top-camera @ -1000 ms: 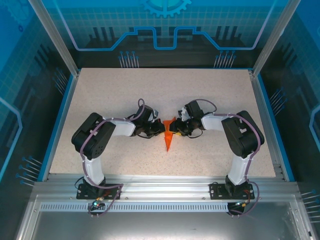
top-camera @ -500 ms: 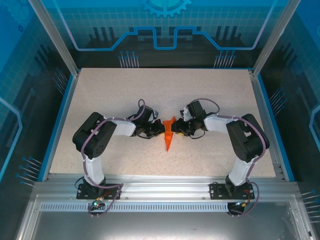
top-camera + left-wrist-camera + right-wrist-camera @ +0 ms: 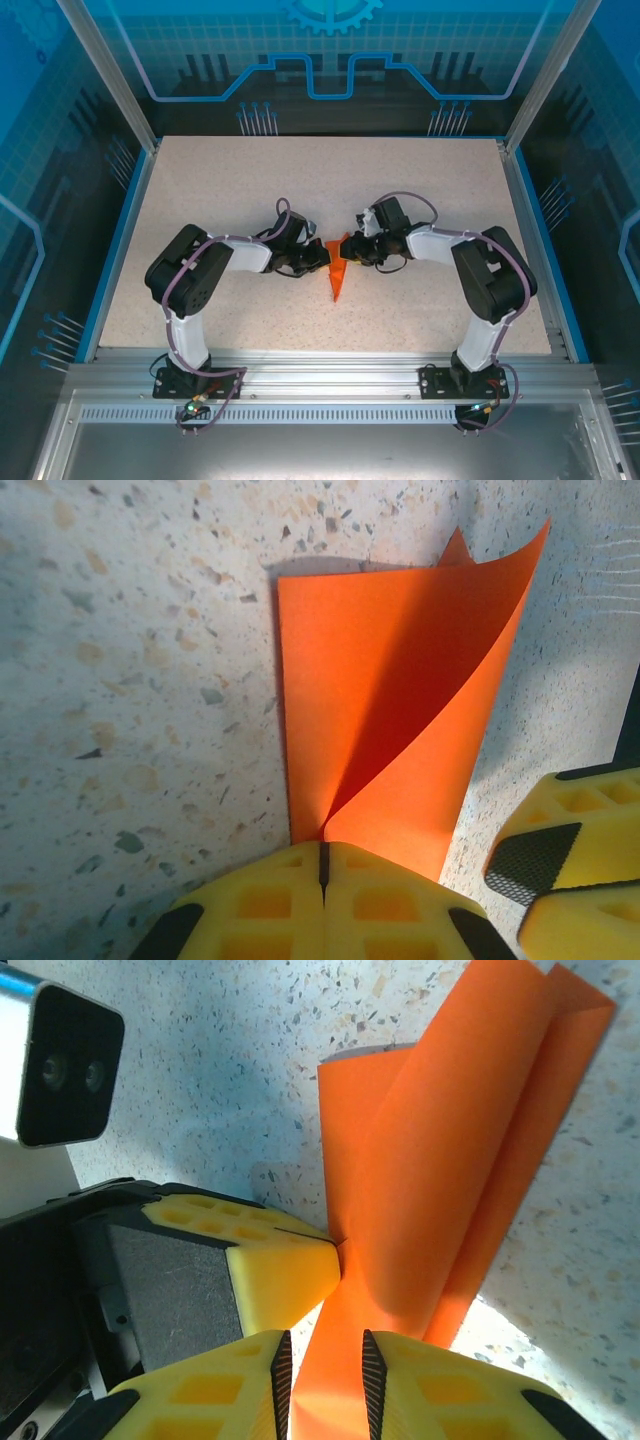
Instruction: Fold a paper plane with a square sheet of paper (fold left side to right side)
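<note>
The left tool point(image 3: 321, 259) is fully closed: in its wrist view the two yellow fingers meet along a thin seam, and the left tool point(image 3: 323, 852) has its tips set right against the near edge of the paper plane point(image 3: 380, 710), where the centre crease runs in toward that seam. Whether a layer is pinched there or only pressed on cannot be told. The right tool point(image 3: 350, 255) stands at a narrow gap. In its own view the right tool point(image 3: 323, 1348) straddles a raised orange flap that fills the space between the black pads, but whether the pads actually bite on it cannot be told. The paper plane point(image 3: 440, 1180) lies on the speckled desk point(image 3: 220, 190) near its middle, between the two tools. From above, the paper plane point(image 3: 338, 281) is a narrow dart with its point toward the arm bases. One flap curls up off the desk point(image 3: 130, 680) rather than lying flat. The left tool point(image 3: 285, 1265) touches the paper just beside the right tool's fingers, so the two crowd the same spot.
</note>
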Tool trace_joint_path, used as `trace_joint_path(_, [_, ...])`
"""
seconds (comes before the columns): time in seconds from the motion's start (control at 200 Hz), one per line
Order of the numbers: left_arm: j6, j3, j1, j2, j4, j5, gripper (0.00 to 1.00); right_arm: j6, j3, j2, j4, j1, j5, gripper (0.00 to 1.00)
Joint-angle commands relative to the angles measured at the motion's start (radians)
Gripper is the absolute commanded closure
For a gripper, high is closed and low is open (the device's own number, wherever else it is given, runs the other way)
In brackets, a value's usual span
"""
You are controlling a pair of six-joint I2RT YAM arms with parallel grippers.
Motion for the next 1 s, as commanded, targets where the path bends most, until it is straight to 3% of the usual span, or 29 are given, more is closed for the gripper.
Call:
trace_joint_path(0.0, [0.024,-0.014,0.010,-0.011,-0.066,-0.075,1.00,0.007,0.030,0.038,0.014,0.013,-0.020,0.73])
trace_joint_path(0.995, [0.038,-0.060,0.009,-0.052,-0.082,-0.111,1.00,-0.032,0.115,0.144,-0.073,0.039,0.014,0.73])
